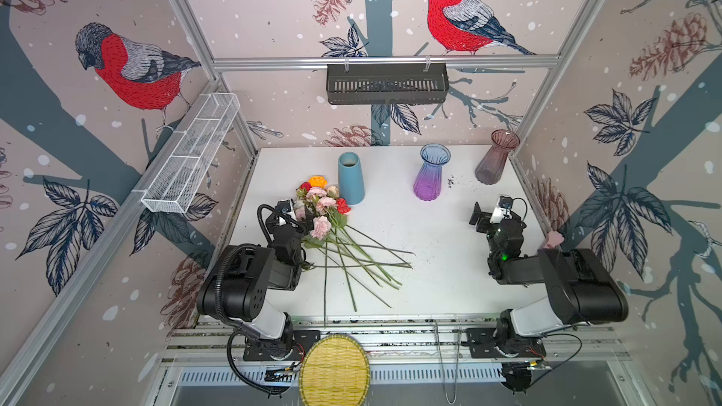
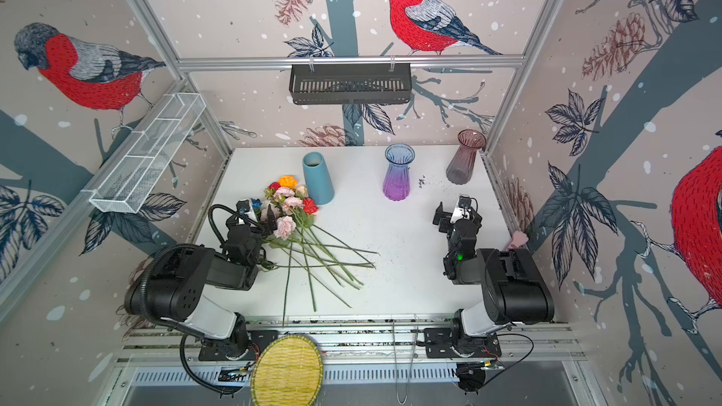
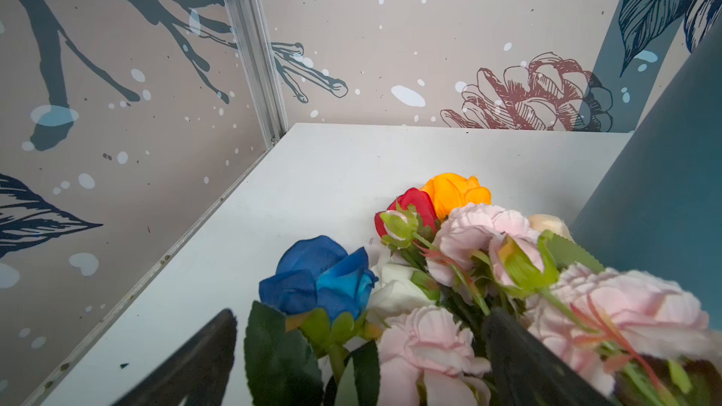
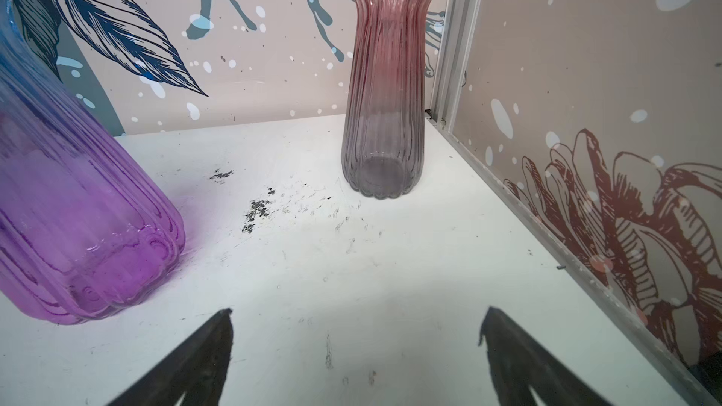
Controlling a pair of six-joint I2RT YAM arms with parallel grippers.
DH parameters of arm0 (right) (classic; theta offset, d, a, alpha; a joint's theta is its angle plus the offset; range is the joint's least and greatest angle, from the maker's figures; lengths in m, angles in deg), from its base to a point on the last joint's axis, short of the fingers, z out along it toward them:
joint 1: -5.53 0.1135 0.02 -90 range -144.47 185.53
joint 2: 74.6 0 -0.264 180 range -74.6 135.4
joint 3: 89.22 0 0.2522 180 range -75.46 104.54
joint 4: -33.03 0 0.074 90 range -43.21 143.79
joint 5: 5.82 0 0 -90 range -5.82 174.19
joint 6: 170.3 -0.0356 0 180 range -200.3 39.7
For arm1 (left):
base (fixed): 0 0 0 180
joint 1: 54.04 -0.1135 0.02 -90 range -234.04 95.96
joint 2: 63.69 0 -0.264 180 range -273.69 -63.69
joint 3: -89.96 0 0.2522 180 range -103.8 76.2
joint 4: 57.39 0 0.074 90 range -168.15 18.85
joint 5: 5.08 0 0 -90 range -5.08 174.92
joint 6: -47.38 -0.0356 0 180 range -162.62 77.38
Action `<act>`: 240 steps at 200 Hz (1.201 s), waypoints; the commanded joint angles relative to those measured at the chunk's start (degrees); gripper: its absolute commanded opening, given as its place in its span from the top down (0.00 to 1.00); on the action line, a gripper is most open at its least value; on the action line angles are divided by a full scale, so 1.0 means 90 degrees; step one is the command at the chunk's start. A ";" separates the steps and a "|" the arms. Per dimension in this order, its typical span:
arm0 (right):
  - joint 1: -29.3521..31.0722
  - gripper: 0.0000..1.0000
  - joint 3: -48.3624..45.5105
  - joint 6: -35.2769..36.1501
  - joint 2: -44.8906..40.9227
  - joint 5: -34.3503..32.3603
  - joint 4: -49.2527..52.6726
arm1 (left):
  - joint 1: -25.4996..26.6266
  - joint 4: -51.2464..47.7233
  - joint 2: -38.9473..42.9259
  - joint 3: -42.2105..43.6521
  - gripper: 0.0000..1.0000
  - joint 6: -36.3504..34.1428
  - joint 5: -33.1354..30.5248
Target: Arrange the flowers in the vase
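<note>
Flowers point(image 1: 330, 228) lying in a bunch on the table point(image 1: 449, 267), left of centre, blooms just beside the blue vase point(image 1: 351, 179). Left fingers point(image 3: 195, 361) spread wide with blooms between them, not clamped. Right fingers point(image 4: 195, 357) spread too, holding nothing, above the table near the purple vase point(image 4: 78, 228).

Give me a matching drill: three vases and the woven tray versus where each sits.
1. teal tapered opaque vase
2. blue-to-purple ribbed glass vase
3. pink-grey ribbed glass vase
4. yellow woven oval tray

a. far right corner of the white table
b. beyond the table's near edge
c. beside the mixed-colour artificial flowers
d. between the other two vases

Pairs: 1-c, 2-d, 3-a, 4-b.
</note>
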 commanded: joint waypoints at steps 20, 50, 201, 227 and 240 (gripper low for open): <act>-0.0002 0.01 0.0000 0.0014 -0.0021 -0.0019 -0.0102 | 0.0002 0.0253 -0.0002 -0.0030 0.02 -0.0021 0.0069; 0.0017 0.01 -0.0005 0.0013 -0.0022 -0.0029 -0.0103 | 0.0012 0.0253 -0.0012 -0.0029 0.02 -0.0021 0.0068; 0.0026 0.01 -0.0019 0.0023 -0.0038 -0.0046 -0.0121 | 0.0138 0.0507 -0.0037 0.0078 0.02 -0.0088 -0.0236; 0.0046 0.01 -0.0018 0.0035 -0.0032 -0.0063 -0.0132 | 0.0141 0.0516 -0.0037 0.0094 0.02 -0.0090 -0.0242; -0.0027 0.01 -0.0020 -0.0001 -0.0038 0.0054 -0.0124 | 0.0139 0.0538 -0.0036 0.0102 0.02 -0.0090 -0.0243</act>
